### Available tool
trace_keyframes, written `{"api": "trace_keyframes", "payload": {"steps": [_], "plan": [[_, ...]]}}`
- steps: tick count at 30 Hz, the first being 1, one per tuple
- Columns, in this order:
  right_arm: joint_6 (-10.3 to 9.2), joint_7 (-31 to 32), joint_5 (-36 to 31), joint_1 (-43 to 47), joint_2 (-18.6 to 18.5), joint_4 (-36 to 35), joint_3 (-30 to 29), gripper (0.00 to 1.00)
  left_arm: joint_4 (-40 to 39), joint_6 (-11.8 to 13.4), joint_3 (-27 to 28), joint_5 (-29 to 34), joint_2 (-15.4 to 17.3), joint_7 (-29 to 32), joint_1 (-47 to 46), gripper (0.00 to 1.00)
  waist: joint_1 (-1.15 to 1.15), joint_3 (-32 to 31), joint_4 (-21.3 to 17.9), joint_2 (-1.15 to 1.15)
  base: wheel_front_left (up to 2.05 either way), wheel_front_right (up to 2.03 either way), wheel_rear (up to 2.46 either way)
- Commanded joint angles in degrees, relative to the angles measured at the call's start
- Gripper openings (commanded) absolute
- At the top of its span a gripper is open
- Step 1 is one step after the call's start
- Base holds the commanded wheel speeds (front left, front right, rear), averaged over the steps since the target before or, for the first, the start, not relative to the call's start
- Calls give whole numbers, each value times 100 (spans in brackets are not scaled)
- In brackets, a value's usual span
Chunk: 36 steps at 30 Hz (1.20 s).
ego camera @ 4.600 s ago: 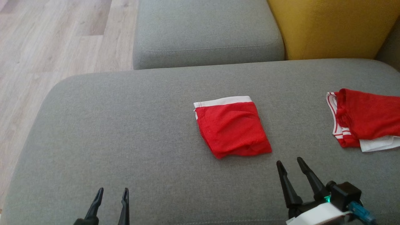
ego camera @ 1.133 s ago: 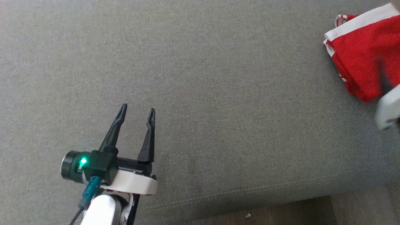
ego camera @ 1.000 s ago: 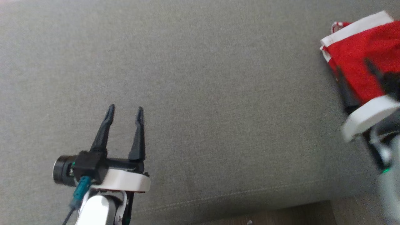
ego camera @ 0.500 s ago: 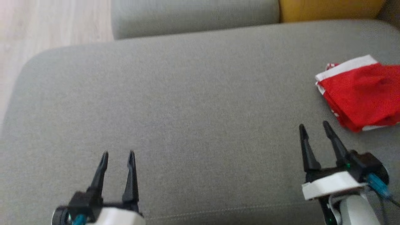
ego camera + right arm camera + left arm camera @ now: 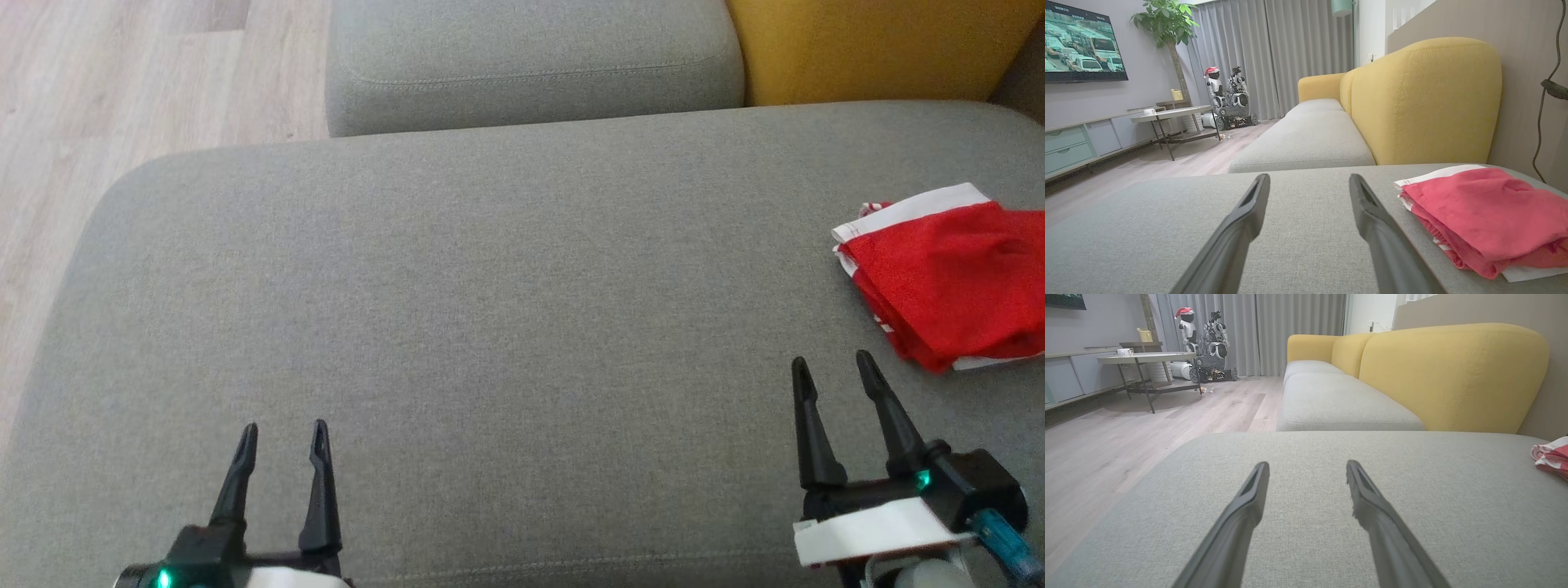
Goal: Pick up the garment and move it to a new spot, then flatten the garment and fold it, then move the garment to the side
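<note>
Garment (image 5: 947,278), once central, now by right edge; broad bare cushion (image 5: 490,286) leftward.

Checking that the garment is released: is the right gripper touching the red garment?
Apart. The head view shows bare grey cushion between the open right gripper and the red garment lying to its right.

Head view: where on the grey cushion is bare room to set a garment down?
Bare: the grey cushion across its middle and left, from its rounded edge by the floor to the red garment pile, including between the open left gripper and right gripper. Crowded: the right end, where the pile lies just beyond the right gripper.
</note>
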Motion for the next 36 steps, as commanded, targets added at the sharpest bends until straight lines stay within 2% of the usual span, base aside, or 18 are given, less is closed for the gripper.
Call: {"api": "trace_keyframes", "payload": {"steps": [1,11,12,15,36], "plan": [[11,-65,-72,-135,-1,-169,131,100,-200,-14,195,74,-27,-29,-170,100,0,-3,9,0,0,0,0],[11,-65,-87,-100,10,-138,153,100,-120,-88,241,92,-27,-29,-175,100,0,-21,12,0,0,0,0],[0,1,-27,2,10,38,4,0,56,-63,36,35,0,1,2,0,0,-20,12,0,0,0,0],[0,16,37,44,10,247,14,0,268,-55,10,-12,-7,4,29,0,0,-18,12,0,0,0,0],[2,275,1668,-136,-81,267,-78,0,520,-287,160,-1591,81,271,-322,0,0,12,5,0,0,0,0]]}}
